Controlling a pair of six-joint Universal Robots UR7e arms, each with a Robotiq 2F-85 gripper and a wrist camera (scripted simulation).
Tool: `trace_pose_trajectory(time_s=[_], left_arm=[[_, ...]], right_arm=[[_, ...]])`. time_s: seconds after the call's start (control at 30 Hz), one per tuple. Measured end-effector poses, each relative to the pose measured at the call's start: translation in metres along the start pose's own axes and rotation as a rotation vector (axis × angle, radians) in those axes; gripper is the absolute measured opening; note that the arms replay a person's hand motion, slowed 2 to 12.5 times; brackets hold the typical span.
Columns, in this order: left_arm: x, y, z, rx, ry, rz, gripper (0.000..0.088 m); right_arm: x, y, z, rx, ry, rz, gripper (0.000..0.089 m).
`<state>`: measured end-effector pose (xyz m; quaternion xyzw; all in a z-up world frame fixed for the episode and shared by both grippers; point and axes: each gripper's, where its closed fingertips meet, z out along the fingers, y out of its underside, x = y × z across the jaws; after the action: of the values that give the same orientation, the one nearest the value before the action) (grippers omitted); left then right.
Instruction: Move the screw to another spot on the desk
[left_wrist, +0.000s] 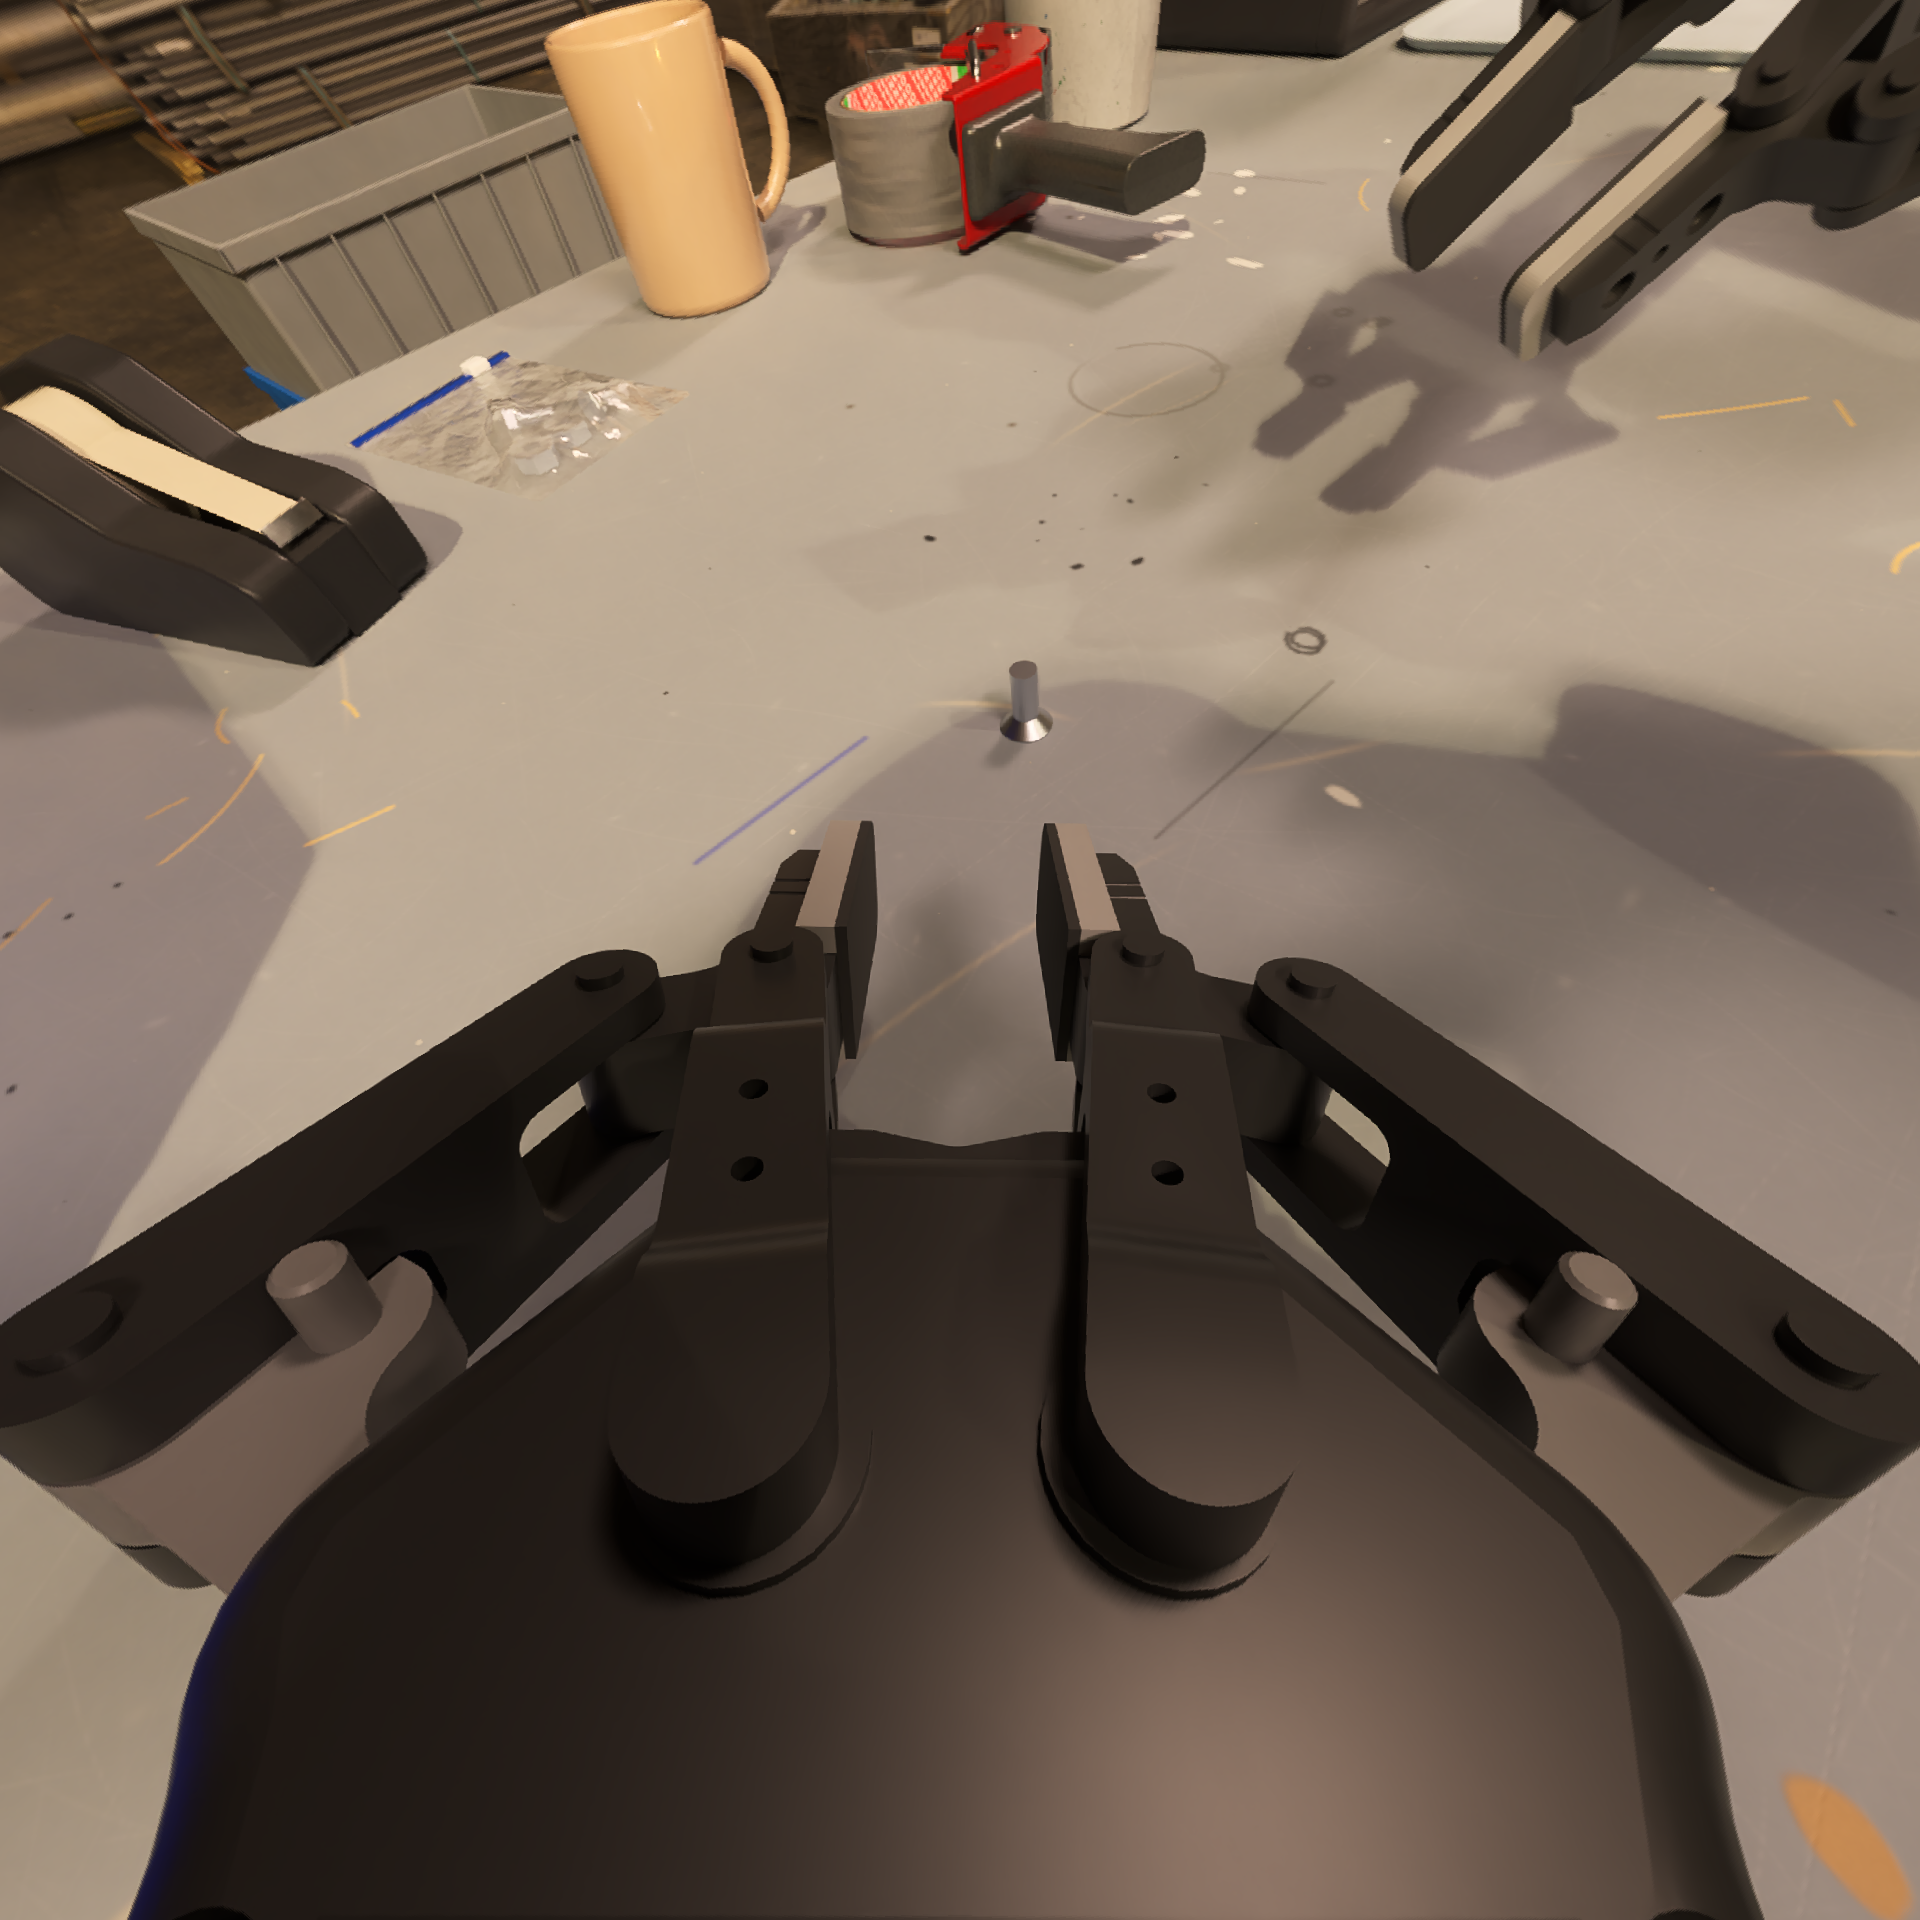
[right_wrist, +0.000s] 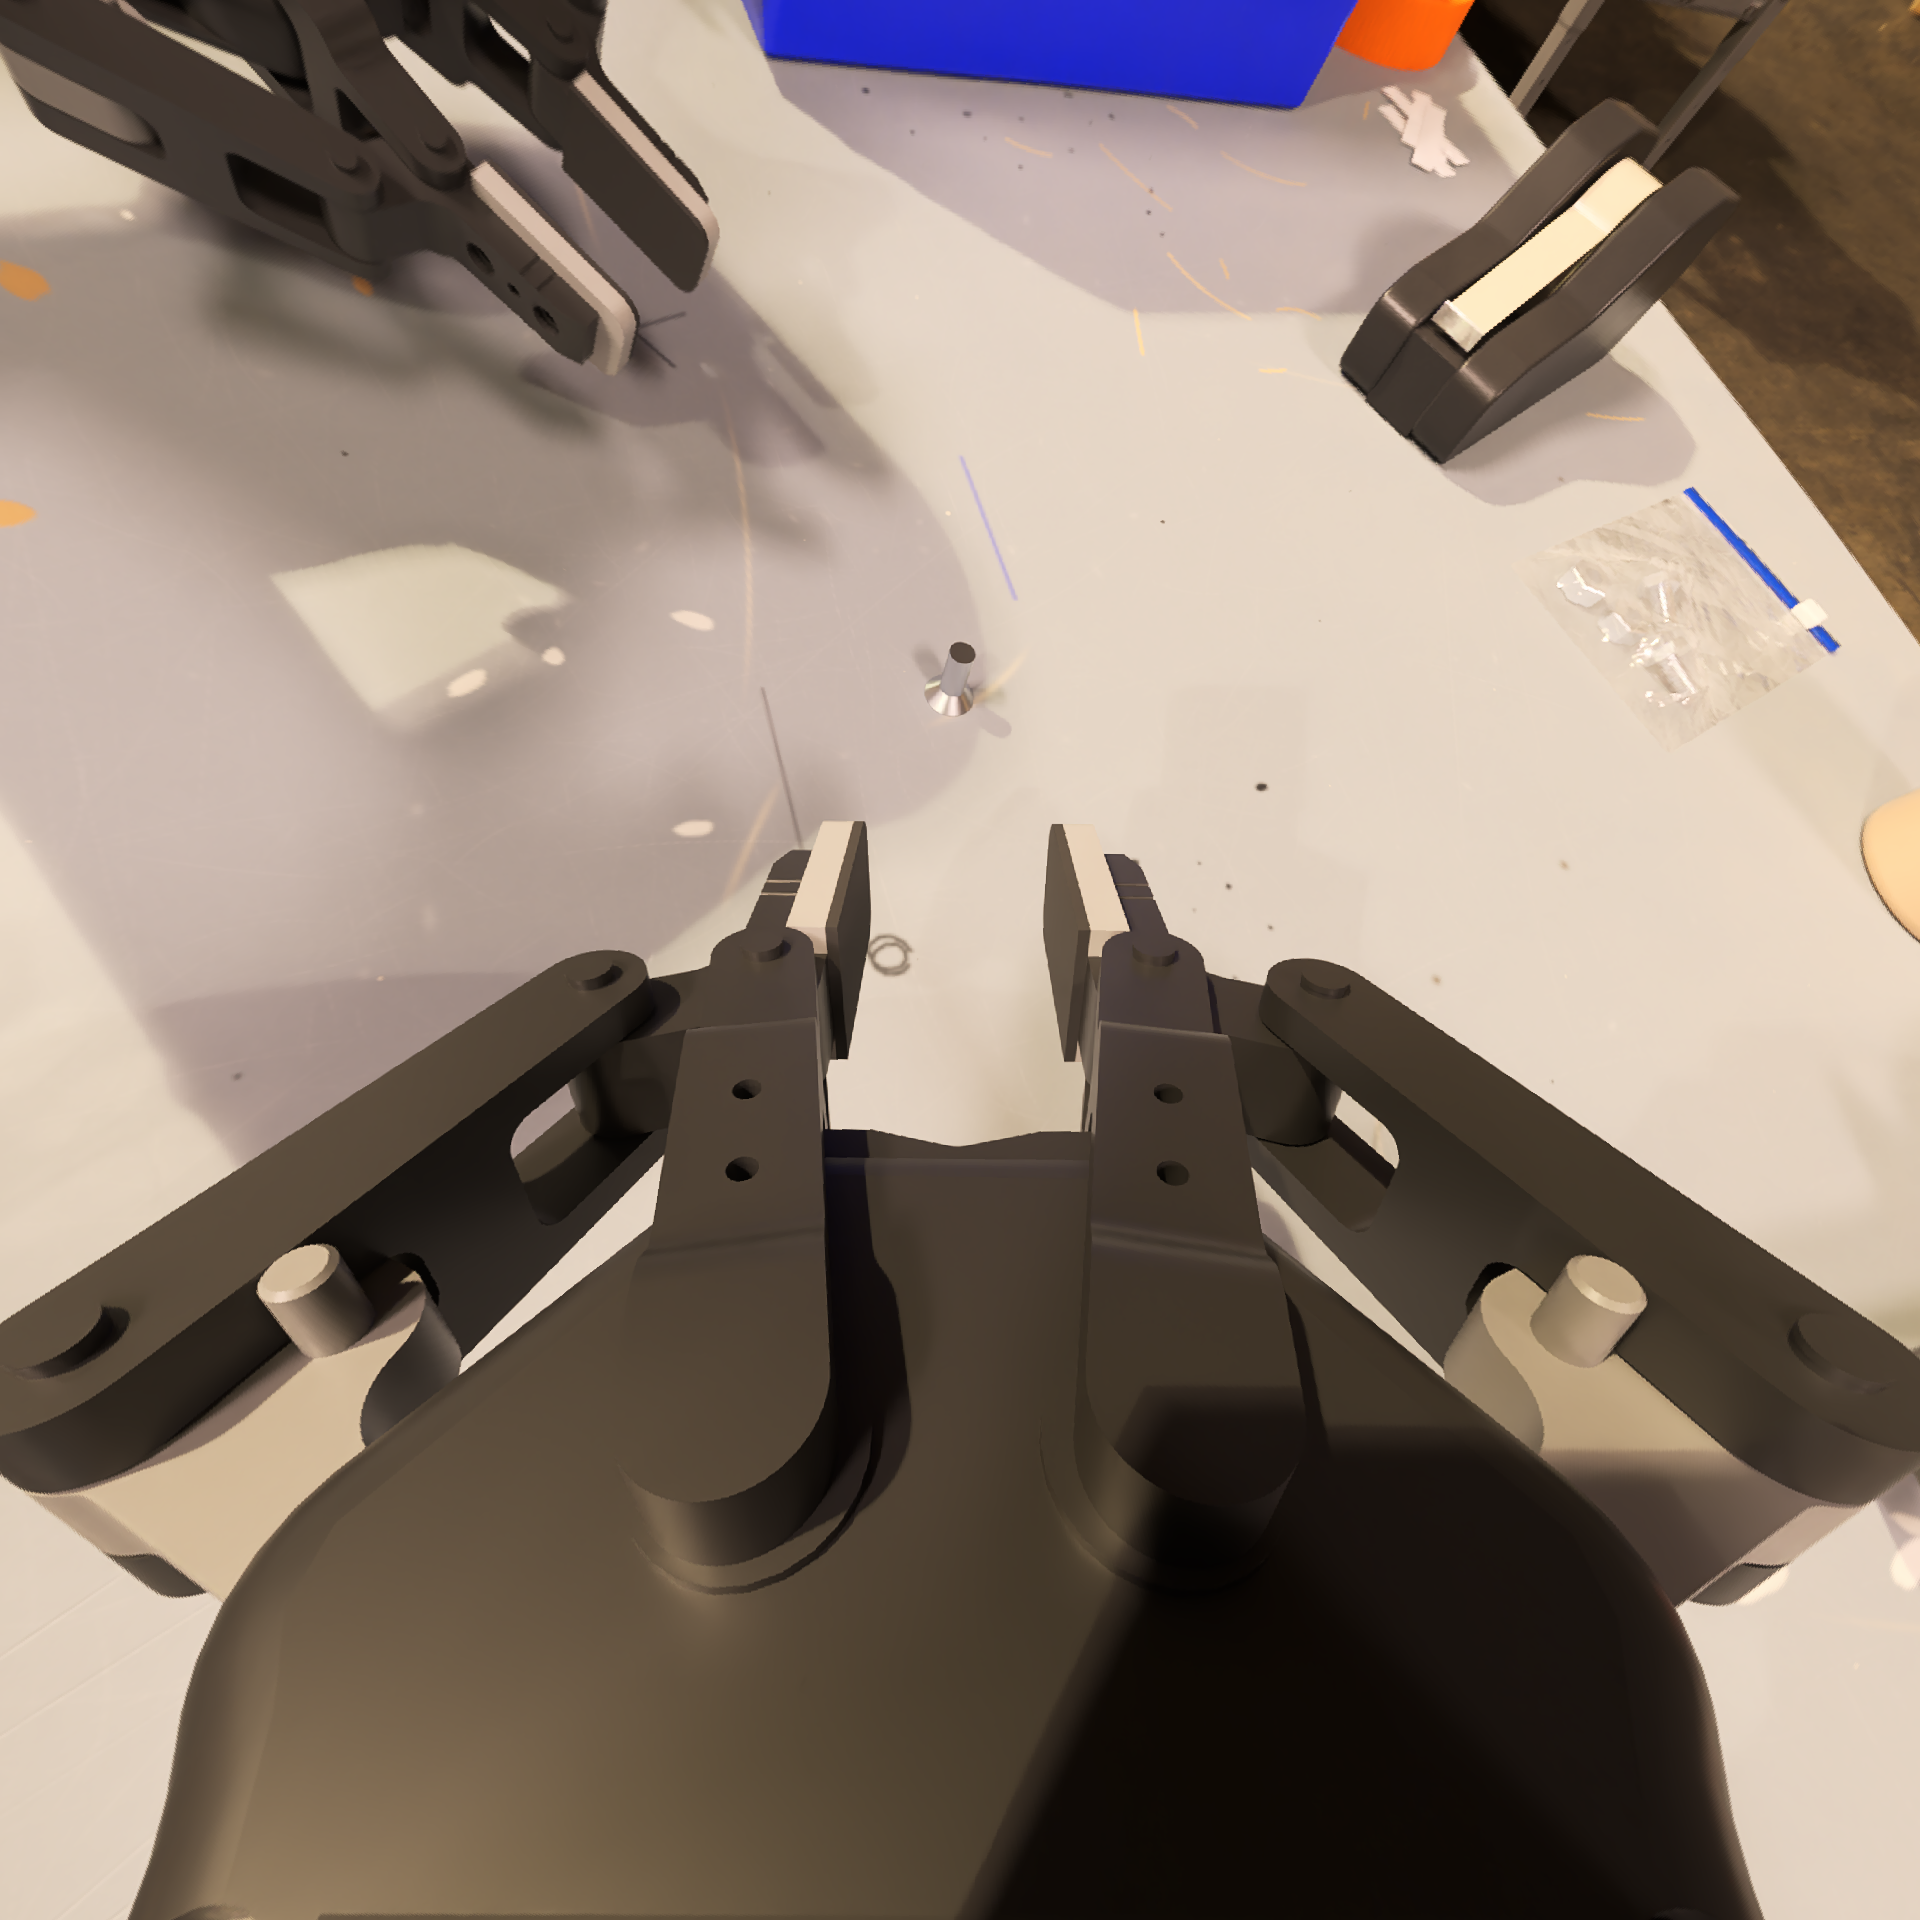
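A small grey metal screw (left_wrist: 1024, 704) stands head-down on the grey desk (left_wrist: 727, 644), shank pointing up. My left gripper (left_wrist: 956, 847) is open and empty, just short of the screw and above the desk. In the right wrist view the screw (right_wrist: 954, 681) stands ahead of my right gripper (right_wrist: 958, 847), which is also open and empty. The right gripper also shows at the top right of the left wrist view (left_wrist: 1475, 281). The left gripper shows at the top left of the right wrist view (right_wrist: 655, 312).
A black tape dispenser (left_wrist: 177, 509), a clear zip bag of hardware (left_wrist: 530, 421), a beige mug (left_wrist: 675, 156), a red tape gun (left_wrist: 977, 145) and a grey bin (left_wrist: 374, 239) stand at the left and back. A blue box (right_wrist: 1039, 47) lies beyond the screw in the right wrist view.
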<state>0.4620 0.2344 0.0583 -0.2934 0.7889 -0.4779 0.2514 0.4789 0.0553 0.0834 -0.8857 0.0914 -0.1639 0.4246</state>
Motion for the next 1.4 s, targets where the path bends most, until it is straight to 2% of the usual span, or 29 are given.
trace_pose_trajectory(time_s=[0.3,0.57,0.8,1.1,1.4], left_arm=[[-0.006,-0.001,-0.004,0.021,-0.050,0.005,0.0266],[-0.010,0.000,-0.006,0.012,-0.091,0.005,0.0258],[-0.009,0.001,-0.006,0.003,-0.105,0.026,0.0256],[-0.006,0.000,-0.006,0.000,-0.095,0.032,0.0255],[-0.005,-0.001,-0.006,0.004,-0.098,0.035,0.0254]], right_arm=[[0.010,-0.003,0.039,-0.089,-0.041,-0.053,0.0267],[0.012,-0.008,0.075,-0.125,-0.130,-0.036,0.0225],[0.015,-0.009,0.100,-0.176,-0.166,-0.036,0.0214],[0.008,-0.005,0.118,-0.233,-0.214,-0.048,0.0241],[0.009,0.001,0.125,-0.269,-0.194,-0.094,0.0269]])
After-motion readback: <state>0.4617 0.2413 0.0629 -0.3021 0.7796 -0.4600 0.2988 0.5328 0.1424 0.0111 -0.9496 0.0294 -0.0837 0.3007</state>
